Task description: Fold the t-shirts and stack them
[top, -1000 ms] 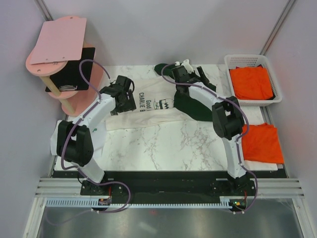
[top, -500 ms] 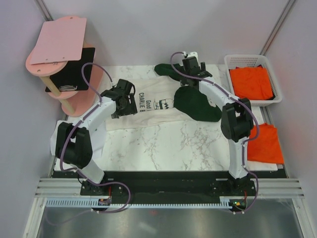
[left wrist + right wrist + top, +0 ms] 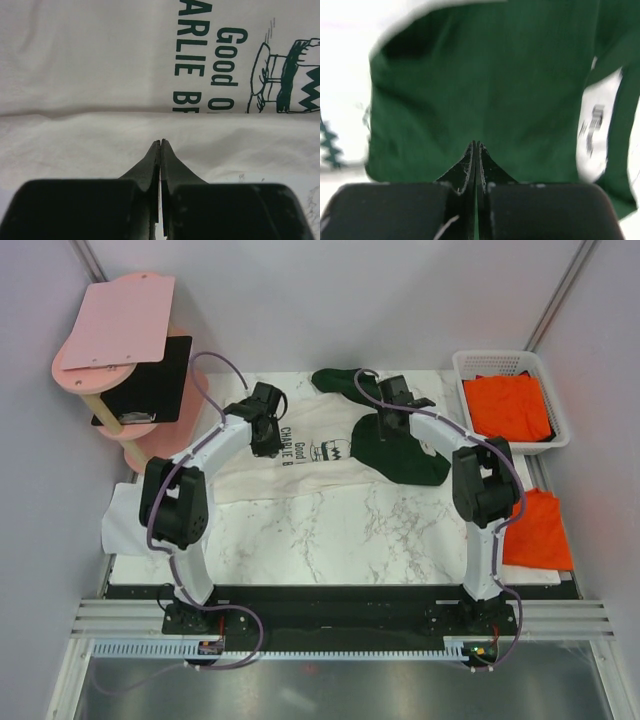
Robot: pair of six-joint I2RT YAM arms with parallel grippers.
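Pink 2-tier stand (image 3: 115,320) seen far L, black board (image 3: 150,380) against it; white basket (image 3: 497,355) placed far R on marble tabletop (image 3: 330,530).

Cream t-shirt (image 3: 300,462) mid-table, orange t-shirts (image 3: 510,407) right

Moved: left gripper (image 3: 160,144) shifted far and right, from left edge of cream-white t-shirt (image 3: 300,475) to spot beside print (image 3: 220,55); jaws wide before, now closed. Also right gripper (image 3: 475,145) pulled nearer, onto dark green sleeve (image 3: 485,85); jaws likewise closed.
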